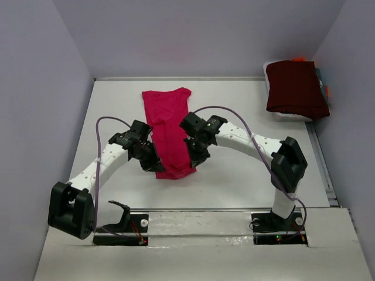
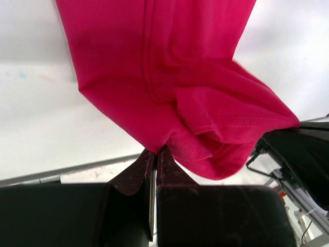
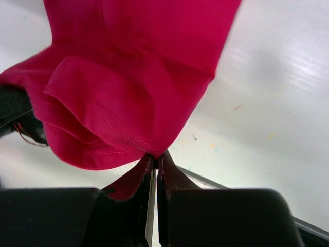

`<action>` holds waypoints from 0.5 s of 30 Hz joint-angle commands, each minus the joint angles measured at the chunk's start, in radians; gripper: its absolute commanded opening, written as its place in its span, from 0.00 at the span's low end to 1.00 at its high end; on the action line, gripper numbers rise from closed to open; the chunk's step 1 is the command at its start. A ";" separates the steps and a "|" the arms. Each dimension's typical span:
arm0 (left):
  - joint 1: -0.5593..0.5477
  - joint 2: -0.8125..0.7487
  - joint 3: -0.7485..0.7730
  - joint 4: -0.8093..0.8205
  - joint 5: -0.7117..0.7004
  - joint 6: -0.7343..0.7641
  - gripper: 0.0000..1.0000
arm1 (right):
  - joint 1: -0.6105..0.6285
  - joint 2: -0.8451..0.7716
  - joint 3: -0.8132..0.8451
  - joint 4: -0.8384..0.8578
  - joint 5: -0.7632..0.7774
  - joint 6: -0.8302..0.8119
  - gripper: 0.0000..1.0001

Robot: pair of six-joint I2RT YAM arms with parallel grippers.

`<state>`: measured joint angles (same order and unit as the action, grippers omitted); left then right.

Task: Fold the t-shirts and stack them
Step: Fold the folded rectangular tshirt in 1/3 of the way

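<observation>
You look mid-fold: left claw (image 1: 152,163) and right claw (image 1: 196,157) each clamp the pink t-shirt (image 1: 169,120) by its lifted hem. Next, carry that hem evenly toward its far edge.

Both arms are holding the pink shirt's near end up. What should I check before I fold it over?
1. The left gripper is shut on a near corner of the pink shirt: ok.
2. The right gripper is shut on the other near corner: ok.
3. The shirt's far end rests on the table: ok.
4. Near edge taut between the grippers: not ok, it sags and bunches.
5. Sleeves tucked inside the strip: cannot tell.
6. The maroon shirt is out of the fold path, at far right: ok.
</observation>
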<state>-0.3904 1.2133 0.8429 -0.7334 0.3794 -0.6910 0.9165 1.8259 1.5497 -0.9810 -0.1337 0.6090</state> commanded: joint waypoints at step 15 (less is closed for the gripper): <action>0.142 0.356 0.358 0.083 -0.125 0.142 0.06 | -0.173 0.340 0.601 -0.122 0.068 -0.163 0.07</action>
<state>-0.2592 1.5330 1.1267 -0.6701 0.2802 -0.5835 0.7433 2.1109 2.0148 -1.0733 -0.0650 0.5011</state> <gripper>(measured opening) 0.095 0.084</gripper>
